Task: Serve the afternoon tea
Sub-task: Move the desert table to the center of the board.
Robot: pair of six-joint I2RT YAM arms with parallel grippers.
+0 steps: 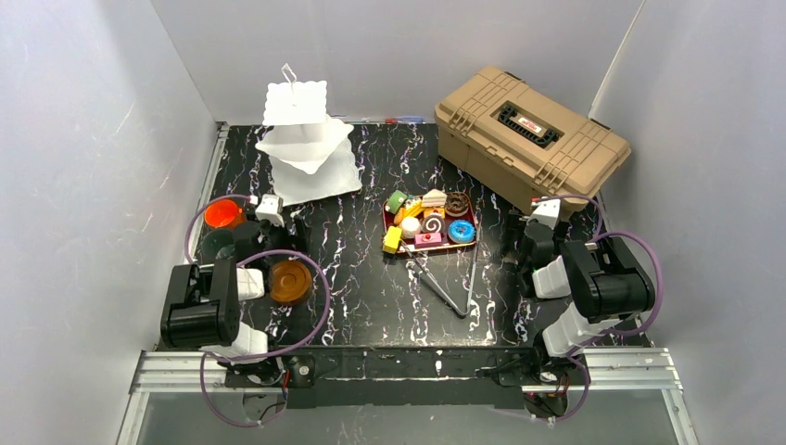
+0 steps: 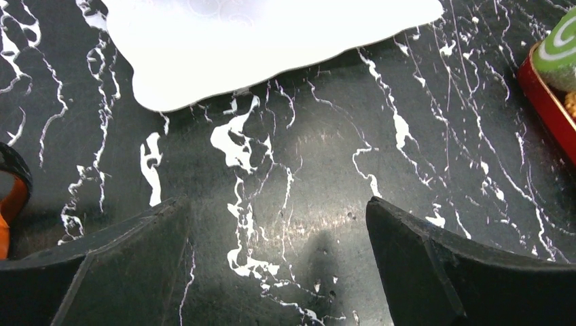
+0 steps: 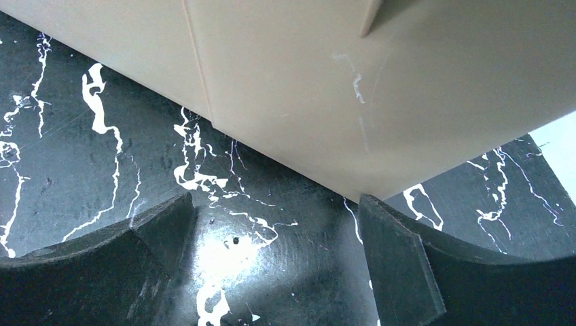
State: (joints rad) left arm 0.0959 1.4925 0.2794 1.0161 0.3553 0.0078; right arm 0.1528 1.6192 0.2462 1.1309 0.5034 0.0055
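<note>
Black, white-veined tabletop (image 1: pixel 371 297); white walls (image 1: pixel 93 139) enclose it. Left gripper (image 2: pixel 275 210) and right gripper (image 3: pixel 275 204) flank the pastry tray (image 2: pixel 547 105), both wide, empty.

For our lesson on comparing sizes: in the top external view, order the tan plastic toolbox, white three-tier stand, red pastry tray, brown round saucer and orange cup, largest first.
1. tan plastic toolbox
2. white three-tier stand
3. red pastry tray
4. brown round saucer and orange cup: nearly alike, left unranked.
</note>
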